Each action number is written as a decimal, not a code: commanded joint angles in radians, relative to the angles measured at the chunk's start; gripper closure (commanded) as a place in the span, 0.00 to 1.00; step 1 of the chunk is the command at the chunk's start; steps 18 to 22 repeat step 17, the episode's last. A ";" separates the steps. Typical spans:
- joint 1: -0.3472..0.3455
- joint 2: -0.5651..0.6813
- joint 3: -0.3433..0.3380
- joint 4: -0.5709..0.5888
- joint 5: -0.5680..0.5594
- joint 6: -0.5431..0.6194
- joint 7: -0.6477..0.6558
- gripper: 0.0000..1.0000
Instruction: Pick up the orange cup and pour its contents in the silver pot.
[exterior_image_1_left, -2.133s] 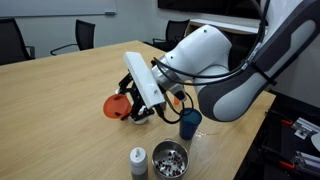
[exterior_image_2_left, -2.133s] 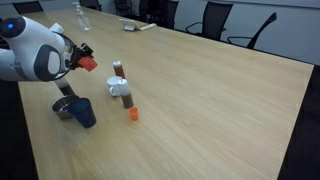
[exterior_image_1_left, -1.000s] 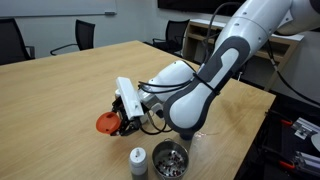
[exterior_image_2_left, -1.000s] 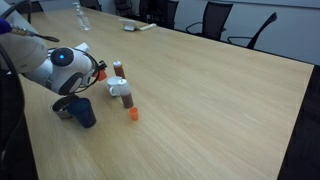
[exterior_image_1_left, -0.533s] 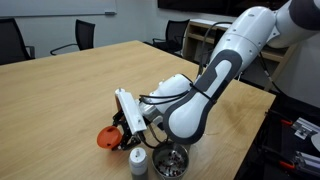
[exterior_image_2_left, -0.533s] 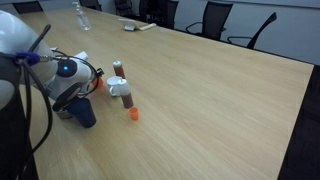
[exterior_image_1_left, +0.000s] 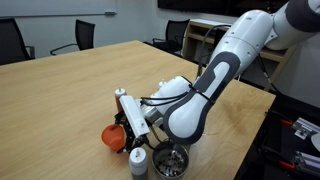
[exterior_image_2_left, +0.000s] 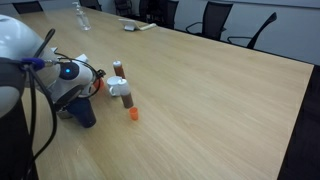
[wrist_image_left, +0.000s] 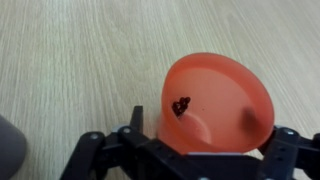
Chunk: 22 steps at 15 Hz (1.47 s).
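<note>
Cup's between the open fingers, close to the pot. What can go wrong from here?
1. The orange cup is on the table between the open fingers, not over the silver pot. Its dark contents may spill if the fingers knock it.
2. In an exterior view the shaker stands between cup and pot. A low sweep across could knock it over.

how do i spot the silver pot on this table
In an exterior view, on the long wooden table, look at the near edge below the white robot arm. The round shiny steel pot sits there beside a small white-topped grey shaker; it is the wider, open, metallic one.
</note>
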<state>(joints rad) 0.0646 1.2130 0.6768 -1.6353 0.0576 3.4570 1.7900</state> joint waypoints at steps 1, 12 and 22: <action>-0.014 -0.022 0.012 -0.018 0.049 -0.001 -0.067 0.00; 0.137 -0.256 -0.201 -0.214 0.318 -0.003 -0.147 0.00; 0.169 -0.315 -0.247 -0.264 0.342 -0.009 -0.147 0.00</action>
